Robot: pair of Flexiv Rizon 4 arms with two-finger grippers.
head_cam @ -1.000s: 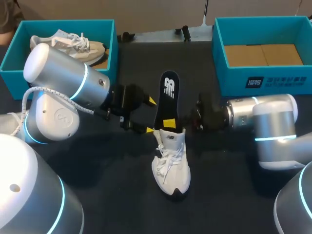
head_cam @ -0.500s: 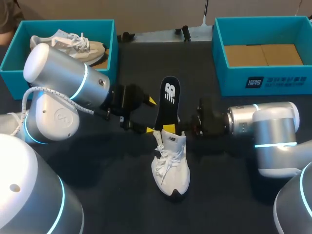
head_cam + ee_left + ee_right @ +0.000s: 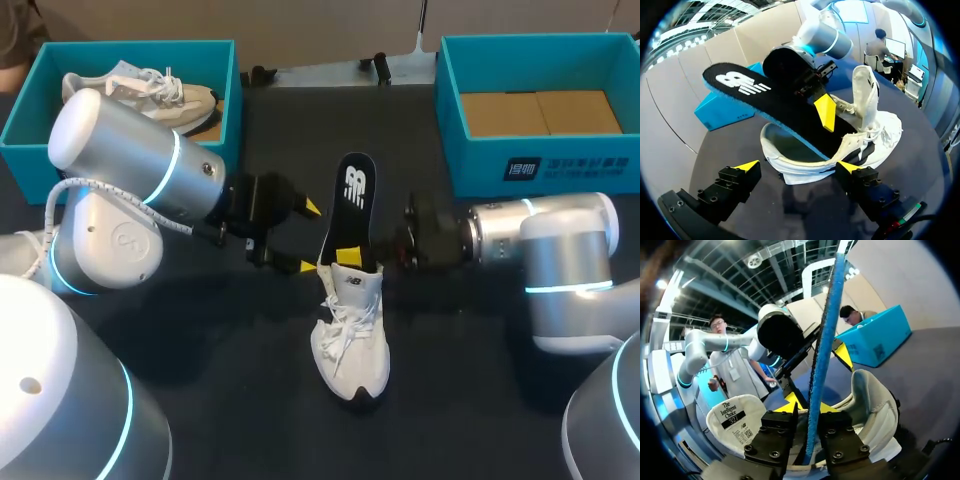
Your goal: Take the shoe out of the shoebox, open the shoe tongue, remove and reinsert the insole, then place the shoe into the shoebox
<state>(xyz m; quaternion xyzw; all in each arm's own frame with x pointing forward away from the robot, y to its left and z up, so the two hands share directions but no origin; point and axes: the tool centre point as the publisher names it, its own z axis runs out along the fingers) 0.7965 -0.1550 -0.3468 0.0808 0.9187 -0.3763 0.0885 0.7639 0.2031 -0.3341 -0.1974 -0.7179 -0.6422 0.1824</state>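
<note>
A white shoe [image 3: 350, 330] stands on the dark table, toe toward me. A black insole [image 3: 350, 205] with a blue edge rises steeply out of its heel opening. My right gripper [image 3: 358, 255] sits at the heel, and the insole [image 3: 825, 340] runs between its fingers with a thin gap on each side, so it is open. The shoe's heel cup [image 3: 870, 400] lies just under those fingers. My left gripper [image 3: 308, 237] is open just left of the heel. In the left wrist view the shoe [image 3: 870, 115] and insole [image 3: 765, 97] lie right ahead of that gripper [image 3: 797, 167].
A teal shoebox [image 3: 120, 48] at the back left holds a beige shoe [image 3: 150, 95]. A second teal shoebox [image 3: 450, 110] at the back right shows only its cardboard floor. Both arms flank the shoe closely.
My right gripper's fingers have parted slightly around the insole. The insole's top has tipped a little to the right. The left arm has kept still.
</note>
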